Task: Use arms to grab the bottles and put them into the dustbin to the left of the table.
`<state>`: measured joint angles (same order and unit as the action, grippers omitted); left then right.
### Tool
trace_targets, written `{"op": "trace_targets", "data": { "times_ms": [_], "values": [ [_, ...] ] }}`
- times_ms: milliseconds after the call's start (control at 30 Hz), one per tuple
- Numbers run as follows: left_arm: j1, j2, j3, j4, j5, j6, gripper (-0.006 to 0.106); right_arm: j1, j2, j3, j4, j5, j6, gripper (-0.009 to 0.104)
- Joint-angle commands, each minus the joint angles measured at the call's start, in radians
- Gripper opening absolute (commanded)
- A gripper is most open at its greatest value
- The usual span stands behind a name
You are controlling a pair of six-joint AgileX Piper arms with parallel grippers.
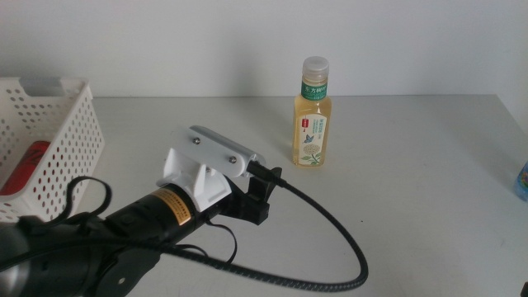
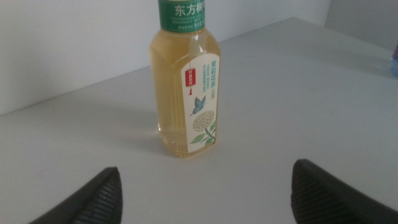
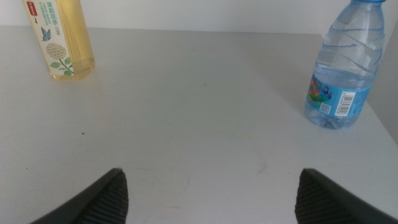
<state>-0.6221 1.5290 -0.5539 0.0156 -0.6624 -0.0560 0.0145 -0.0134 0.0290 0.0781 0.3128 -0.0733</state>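
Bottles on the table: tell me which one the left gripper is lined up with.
The yellow tea bottle, upright straight ahead of the open left gripper; the water bottle stands far off right.

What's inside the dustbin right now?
A red object shows through the dustbin's open top, likely the can. The rest of the inside is hidden.

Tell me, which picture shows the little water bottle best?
The right wrist view: the water bottle stands upright there, showing its clear ribbed body and blue label. The middle view catches only a blue sliver at the table's right edge. The left wrist view shows just a blurry blue bit.
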Motion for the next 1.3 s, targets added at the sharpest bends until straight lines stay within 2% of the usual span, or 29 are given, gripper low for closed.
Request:
{"op": "trace_targets", "data": {
  "times_ms": [0,233,433,633,900,1267],
  "values": [
    [-0.005,0.029,-0.064,-0.016,-0.104,-0.023,0.092,-0.005,-0.021,-0.01,-0.013,-0.069,-0.009,0.071],
    [-0.005,0.203,-0.262,-0.016,-0.097,-0.04,0.092,-0.005,-0.021,-0.01,-0.013,-0.069,-0.009,0.071],
    [-0.005,0.339,-0.408,0.035,-0.097,-0.113,0.092,-0.005,-0.021,-0.01,-0.013,-0.069,-0.009,0.071],
    [-0.005,0.445,-0.544,0.051,-0.056,-0.129,0.092,-0.005,-0.021,-0.01,-0.013,-0.069,-0.009,0.071],
    [-0.004,0.548,-0.718,0.05,0.054,-0.126,0.092,-0.005,-0.021,-0.01,-0.013,-0.069,-0.009,0.071],
    [0.019,0.642,-0.862,0.05,0.083,-0.13,0.092,-0.005,-0.021,-0.01,-0.013,-0.069,-0.009,0.071]
  ]
}}
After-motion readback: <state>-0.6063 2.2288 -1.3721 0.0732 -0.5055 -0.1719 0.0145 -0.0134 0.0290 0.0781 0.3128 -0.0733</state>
